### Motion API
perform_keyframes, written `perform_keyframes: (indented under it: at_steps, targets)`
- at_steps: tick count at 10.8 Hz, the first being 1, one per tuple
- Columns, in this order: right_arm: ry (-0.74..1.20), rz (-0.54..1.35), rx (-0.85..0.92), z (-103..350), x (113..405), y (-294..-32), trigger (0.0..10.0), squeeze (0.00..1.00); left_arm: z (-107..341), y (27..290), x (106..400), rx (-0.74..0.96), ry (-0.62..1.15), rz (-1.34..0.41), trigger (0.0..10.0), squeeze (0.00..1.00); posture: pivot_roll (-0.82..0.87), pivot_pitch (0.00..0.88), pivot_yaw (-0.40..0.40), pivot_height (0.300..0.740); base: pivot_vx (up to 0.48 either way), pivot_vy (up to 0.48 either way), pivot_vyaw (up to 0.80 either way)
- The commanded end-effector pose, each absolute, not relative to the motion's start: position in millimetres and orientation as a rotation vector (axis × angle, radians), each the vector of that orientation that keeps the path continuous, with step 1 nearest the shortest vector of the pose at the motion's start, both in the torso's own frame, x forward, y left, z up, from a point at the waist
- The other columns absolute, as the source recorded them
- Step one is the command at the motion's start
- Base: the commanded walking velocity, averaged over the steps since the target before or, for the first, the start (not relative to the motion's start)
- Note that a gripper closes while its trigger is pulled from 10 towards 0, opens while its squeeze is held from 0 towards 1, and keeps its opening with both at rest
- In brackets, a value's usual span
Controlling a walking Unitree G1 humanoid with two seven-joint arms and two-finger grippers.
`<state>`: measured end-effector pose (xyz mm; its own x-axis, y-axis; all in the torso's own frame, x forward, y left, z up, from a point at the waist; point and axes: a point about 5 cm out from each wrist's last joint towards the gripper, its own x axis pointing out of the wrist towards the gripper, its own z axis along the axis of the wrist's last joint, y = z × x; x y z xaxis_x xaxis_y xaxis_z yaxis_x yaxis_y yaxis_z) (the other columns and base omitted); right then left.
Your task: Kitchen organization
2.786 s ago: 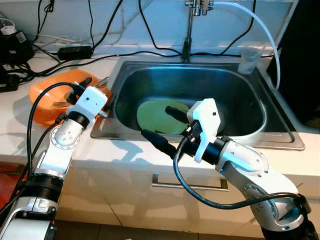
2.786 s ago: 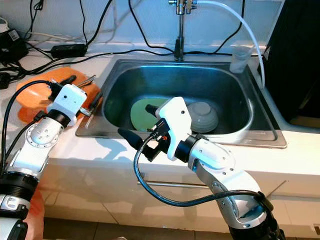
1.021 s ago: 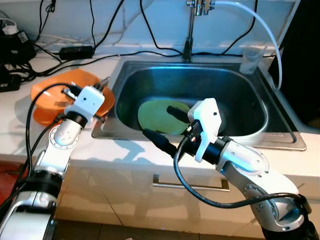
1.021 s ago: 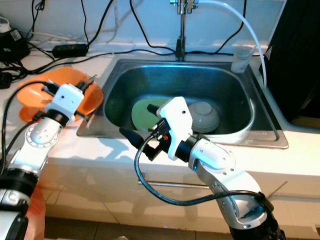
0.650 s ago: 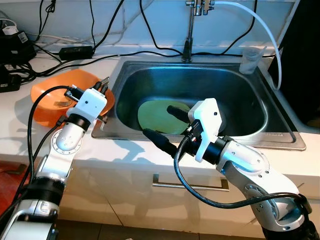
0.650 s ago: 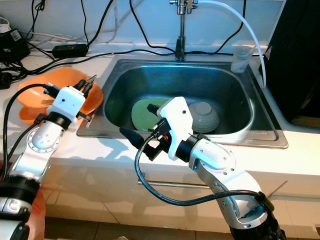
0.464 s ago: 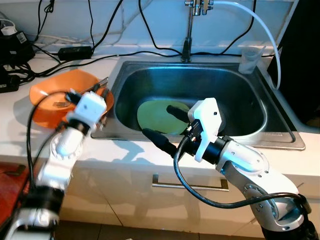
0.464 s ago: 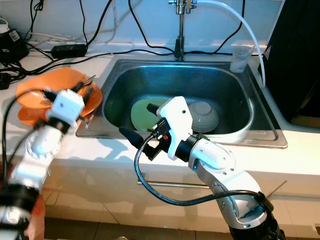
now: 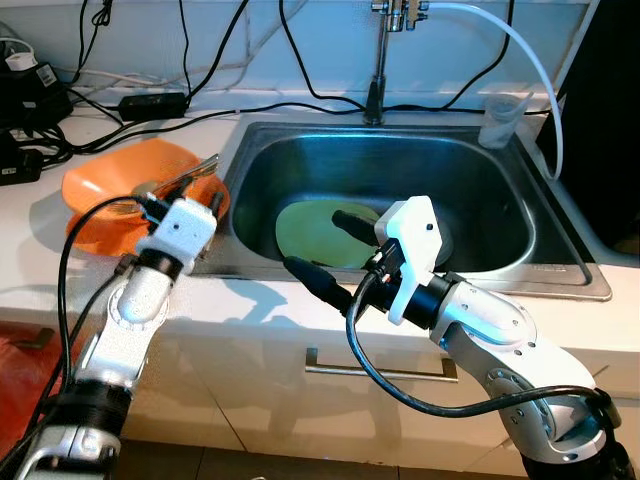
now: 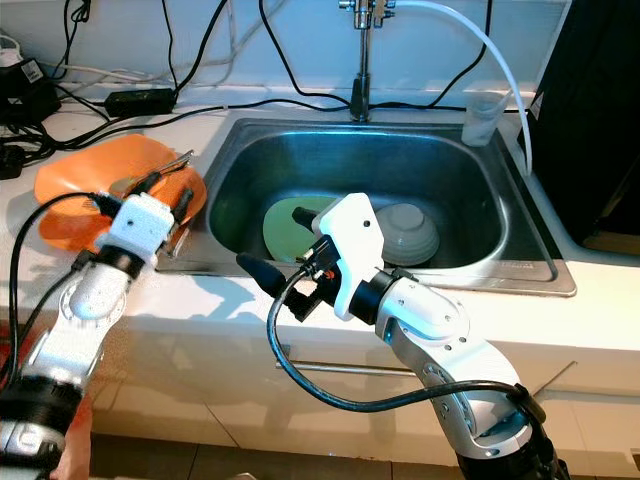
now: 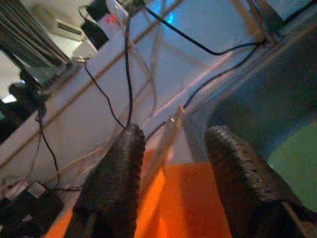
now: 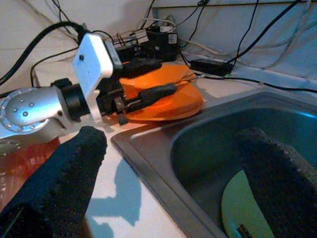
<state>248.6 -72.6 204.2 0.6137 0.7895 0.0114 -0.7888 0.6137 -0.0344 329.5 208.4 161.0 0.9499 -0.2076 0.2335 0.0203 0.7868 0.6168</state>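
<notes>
Sitting on the tabletop left of the sink [image 9: 520, 215], the orange plate [image 9: 95, 195] holds what look like utensils; the left end effector [image 9: 165, 200] hovers released over its near edge. Right end effector [image 9: 325, 250], spread wide, waits above the green plate [image 9: 305, 232], likely next.

- Head cameras look down from above at the sink [image 9: 380, 190] and both arms.
- Each wrist camera looks close along its own fingers; both share the orange plate [image 12: 163, 96].
</notes>
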Motion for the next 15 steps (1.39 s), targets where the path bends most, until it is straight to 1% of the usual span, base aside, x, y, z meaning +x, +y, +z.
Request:
perform_keyframes:
  at_steps: [1,6,8,9,11,12,13,14,15]
  targets:
    - [-0.040,0.902,-0.026,206.0,246.1,-72.5,10.0,0.00,169.1,209.7,337.8,0.667,-0.308,-0.096,10.0,1.00,-0.09,0.000,0.088,0.740,0.000,0.000,0.00]
    - [-0.037,0.882,-0.025,206.3,244.4,-75.1,10.0,0.00,178.6,202.4,356.4,0.669,-0.323,-0.085,10.0,1.00,-0.11,0.000,0.098,0.740,0.000,0.000,0.00]
    - [-0.035,0.873,-0.026,206.4,242.8,-77.3,10.0,0.00,178.8,204.8,361.3,0.699,-0.310,-0.071,10.0,1.00,-0.12,0.000,0.099,0.740,0.000,0.000,0.00]
    - [-0.034,0.873,-0.025,206.5,241.8,-77.4,10.0,0.00,177.0,205.2,364.8,0.714,-0.293,-0.065,10.0,0.00,-0.12,0.000,0.095,0.740,0.000,0.000,0.00]
    - [-0.033,0.867,-0.026,206.9,241.1,-78.2,10.0,0.00,176.6,202.7,369.7,0.707,-0.283,-0.062,10.0,0.00,-0.13,0.000,0.097,0.740,0.000,0.000,0.00]
    - [-0.032,0.864,-0.027,207.1,240.8,-78.8,10.0,0.00,176.6,201.1,372.1,0.704,-0.279,-0.061,9.5,0.00,-0.14,0.000,0.098,0.740,0.000,0.000,0.00]
    - [-0.032,0.859,-0.028,207.5,240.3,-79.7,10.0,0.00,176.4,199.3,375.3,0.695,-0.268,-0.067,1.5,0.00,-0.14,0.000,0.099,0.740,0.000,0.000,0.00]
    - [-0.032,0.854,-0.029,207.9,239.7,-80.5,10.0,0.00,175.8,198.4,377.6,0.689,-0.257,-0.069,0.0,0.00,-0.15,0.000,0.102,0.740,0.000,0.000,0.00]
    - [-0.032,0.851,-0.031,208.0,239.5,-80.8,10.0,0.00,175.9,197.6,379.0,0.683,-0.252,-0.070,0.0,0.00,-0.16,0.000,0.105,0.740,0.000,0.000,0.00]
